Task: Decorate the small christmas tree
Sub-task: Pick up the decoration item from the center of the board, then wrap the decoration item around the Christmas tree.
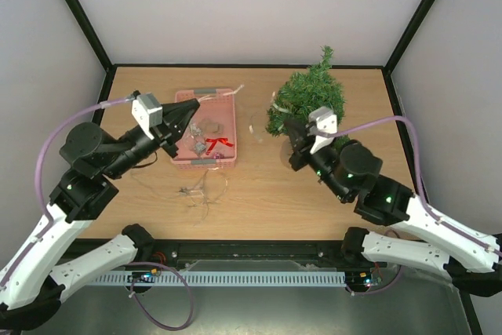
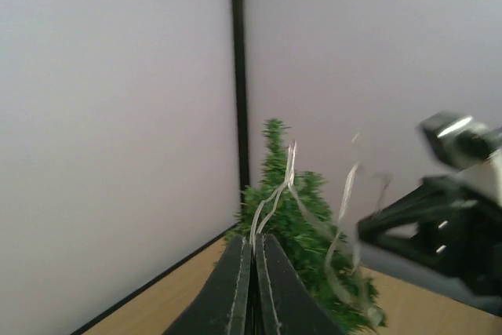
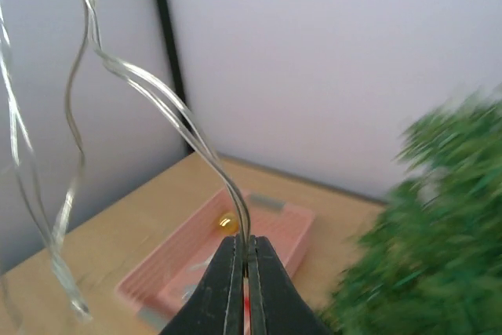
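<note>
The small bushy dark-green artificial fir (image 1: 307, 98) stands far right on the wooden table (image 1: 267, 202). My right gripper (image 3: 244, 242) and left gripper (image 2: 253, 239) each pinch a thin clear wire strand (image 3: 149, 84). Draping looks underway; next I'd need to lift it over the branches, avoiding snags.

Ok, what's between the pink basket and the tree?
Top view: a thin clear strand over bare tabletop between the pink basket and the small christmas tree.

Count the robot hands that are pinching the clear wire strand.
2. The left hand, shut on the clear wire strand, is over the pink basket; the right hand, also shut on it, is beside the small christmas tree.
</note>
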### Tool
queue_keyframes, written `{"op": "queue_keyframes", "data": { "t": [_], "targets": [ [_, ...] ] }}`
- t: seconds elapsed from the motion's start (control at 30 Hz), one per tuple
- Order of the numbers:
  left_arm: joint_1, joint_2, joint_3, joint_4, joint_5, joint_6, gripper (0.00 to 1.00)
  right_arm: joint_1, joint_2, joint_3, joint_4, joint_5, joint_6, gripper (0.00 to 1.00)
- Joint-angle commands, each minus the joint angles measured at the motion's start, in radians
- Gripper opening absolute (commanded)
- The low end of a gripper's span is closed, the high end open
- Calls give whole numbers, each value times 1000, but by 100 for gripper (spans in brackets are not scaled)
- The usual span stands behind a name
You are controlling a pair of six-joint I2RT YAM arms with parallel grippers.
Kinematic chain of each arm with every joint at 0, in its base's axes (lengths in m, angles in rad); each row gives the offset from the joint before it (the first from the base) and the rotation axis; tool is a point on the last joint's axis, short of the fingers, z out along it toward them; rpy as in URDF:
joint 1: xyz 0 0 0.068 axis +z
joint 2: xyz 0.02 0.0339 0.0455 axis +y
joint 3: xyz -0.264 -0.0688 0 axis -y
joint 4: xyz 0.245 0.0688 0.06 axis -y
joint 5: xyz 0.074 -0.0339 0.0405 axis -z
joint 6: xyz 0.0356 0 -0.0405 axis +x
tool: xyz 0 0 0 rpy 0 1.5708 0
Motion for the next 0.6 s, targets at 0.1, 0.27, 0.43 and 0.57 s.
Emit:
{"op": "queue_keyframes", "data": {
  "t": [0.1,0.27,0.43,0.57],
  "targets": [
    [-3,90,-22,171,-203,-41,2,-21,139,312,-71,388,-336,2],
    [-2,189,32,218,-235,-97,2,-120,259,505,-99,348,-439,2],
    [2,264,51,309,-251,-138,2,-225,344,658,-135,315,-478,2],
    [29,339,89,344,-247,-177,2,-343,392,739,-159,233,-476,2]
  ]
}}
